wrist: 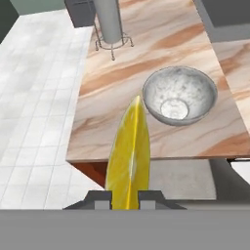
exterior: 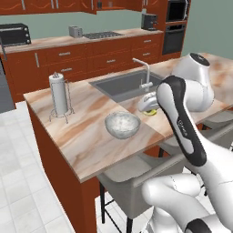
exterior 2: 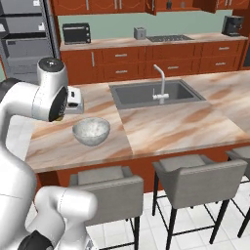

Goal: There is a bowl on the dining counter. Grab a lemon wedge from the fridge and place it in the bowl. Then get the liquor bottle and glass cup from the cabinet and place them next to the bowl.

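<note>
Yellow lemon wedge (wrist: 129, 156) clamped edge-on between tool (wrist: 125, 196) fingertips (wrist: 100, 196), jaws closed on it, wedge projecting forward from tool. In hand view, speckled grey-white round bowl (wrist: 179, 95) seen just beyond and to right of wedge tip, wedge not yet over bowl. Bowl seated on marble-pattern surface (exterior: 86, 136) near front edge. Tool (exterior: 151, 110) held above surface just beside bowl (exterior: 122, 124), on side away from sink (exterior: 123, 84). Paper towel roll on wire stand (exterior: 59, 94) located at surface's far corner.
</note>
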